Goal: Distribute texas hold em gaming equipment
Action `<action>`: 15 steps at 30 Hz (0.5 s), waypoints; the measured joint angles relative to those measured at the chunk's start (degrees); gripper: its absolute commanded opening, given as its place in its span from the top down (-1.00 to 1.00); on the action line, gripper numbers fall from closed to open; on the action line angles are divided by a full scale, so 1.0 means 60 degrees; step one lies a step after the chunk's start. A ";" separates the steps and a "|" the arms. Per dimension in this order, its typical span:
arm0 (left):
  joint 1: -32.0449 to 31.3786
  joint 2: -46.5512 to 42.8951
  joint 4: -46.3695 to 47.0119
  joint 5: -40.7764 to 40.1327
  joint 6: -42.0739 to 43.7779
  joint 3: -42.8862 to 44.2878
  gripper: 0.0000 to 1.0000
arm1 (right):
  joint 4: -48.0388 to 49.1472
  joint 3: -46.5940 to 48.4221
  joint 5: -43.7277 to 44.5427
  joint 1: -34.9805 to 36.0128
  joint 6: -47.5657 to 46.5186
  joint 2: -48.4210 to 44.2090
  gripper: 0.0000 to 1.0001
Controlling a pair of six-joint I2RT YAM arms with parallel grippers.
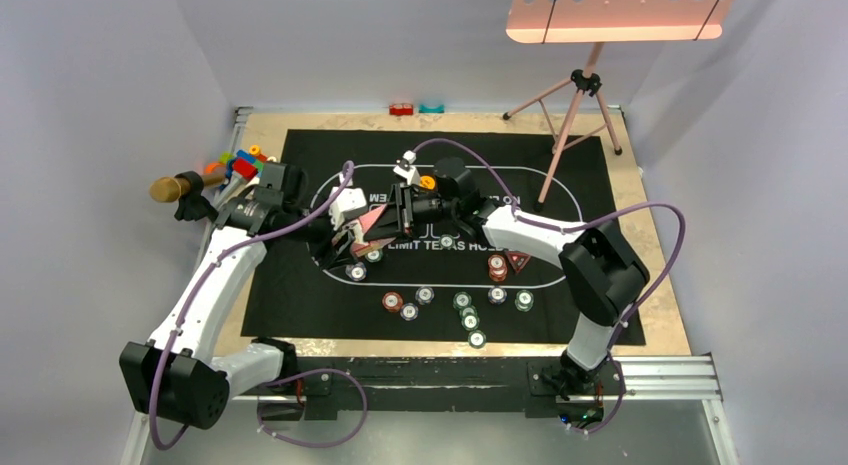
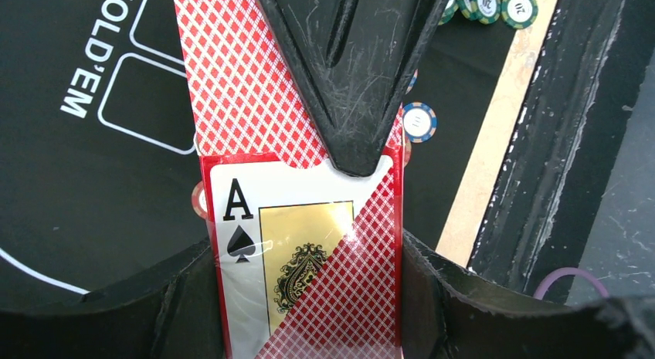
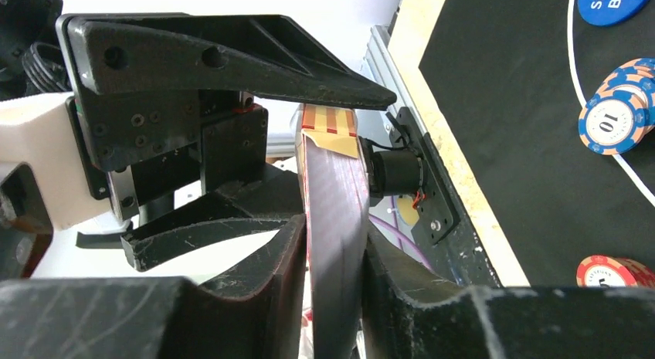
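A pack of playing cards (image 2: 309,243) with an ace of spades face and red diamond pattern sits between the jaws of my left gripper (image 2: 305,274), which is shut on it. My right gripper (image 3: 334,235) is shut on the same pack's far end, seen edge-on (image 3: 336,189); one of its black fingers (image 2: 355,81) lies over the pack's red upper part. Both grippers meet above the mat's left centre (image 1: 385,217). Striped poker chips (image 1: 470,310) lie scattered at the mat's near side, with a red-brown stack (image 1: 497,268) and a red triangle marker (image 1: 518,260). An orange disc (image 1: 427,182) lies behind the grippers.
The black Hold'em mat (image 1: 300,285) covers the board. Toy bricks (image 1: 240,165) and a gold-headed microphone (image 1: 175,188) sit at the far left. A pink tripod (image 1: 575,115) stands at the far right. A blue disc (image 3: 614,4) and chip stack (image 3: 618,116) lie near the right wrist.
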 measured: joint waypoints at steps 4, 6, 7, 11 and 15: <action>-0.0098 0.0036 0.0015 -0.0346 0.0044 0.0066 0.64 | -0.0051 0.0164 -0.0033 0.0000 0.0022 0.0168 0.56; -0.0171 0.0040 0.0011 -0.0546 0.0055 0.0073 0.43 | -0.0091 0.0259 -0.0084 0.0000 0.0007 0.0262 0.62; -0.0229 0.0040 0.0011 -0.0667 0.0069 0.0076 0.32 | -0.0098 0.0280 -0.0109 0.0000 -0.0007 0.0302 0.64; -0.0455 0.0051 0.0000 -0.1020 0.0208 0.0076 -0.07 | -0.0157 0.0313 -0.0219 0.0007 -0.0036 0.0353 0.70; -0.0616 0.0051 0.0004 -0.1242 0.0255 0.0076 -0.54 | -0.0244 0.0313 -0.0244 0.0018 -0.0055 0.0353 0.74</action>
